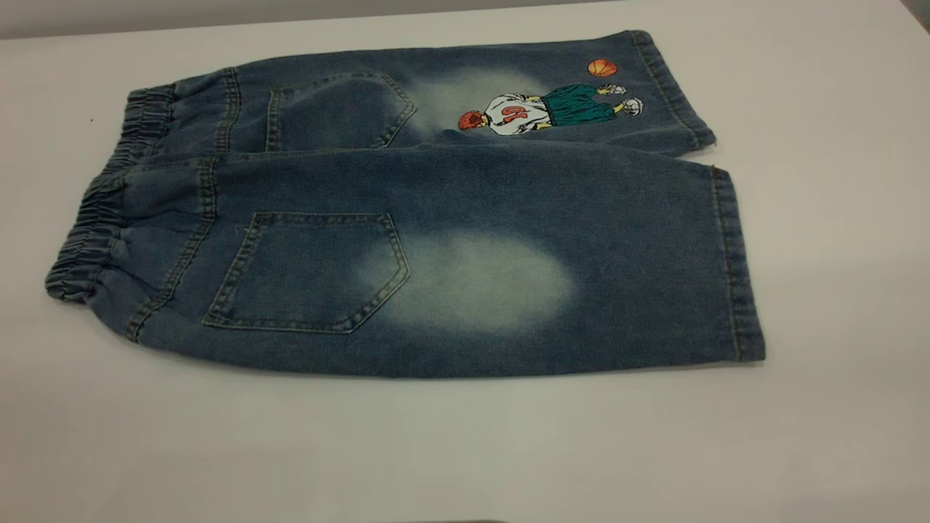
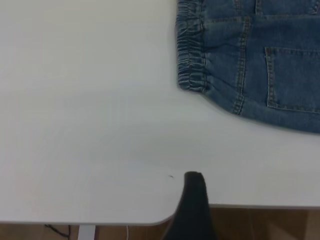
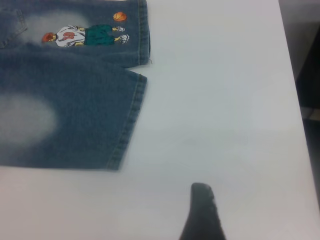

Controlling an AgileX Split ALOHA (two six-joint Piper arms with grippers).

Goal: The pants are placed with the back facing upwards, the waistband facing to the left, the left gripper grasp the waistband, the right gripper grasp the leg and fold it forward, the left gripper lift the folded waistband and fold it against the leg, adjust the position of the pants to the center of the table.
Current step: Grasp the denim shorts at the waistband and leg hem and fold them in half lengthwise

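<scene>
The blue denim pants [image 1: 436,240] lie flat on the white table [image 1: 835,218], back pockets up. The gathered waistband [image 1: 109,203] points left. The plain leg [image 1: 472,283] with the pale oval patch is nearer the front; the leg with the cartoon basketball player [image 1: 538,109] is behind it. Neither gripper shows in the exterior view. The left gripper [image 2: 240,210] hangs over the table's front edge, well short of the waistband [image 2: 191,55], with one black finger [image 2: 194,200] in sight and nothing held. The right gripper [image 3: 250,215] hovers over bare table, apart from the leg hem [image 3: 127,125], one finger [image 3: 202,210] visible.
The table's front edge with a rounded corner [image 2: 100,220] and brown floor below show in the left wrist view. The table's right edge [image 3: 292,100] runs beside a dark floor in the right wrist view. Bare white surface surrounds the pants.
</scene>
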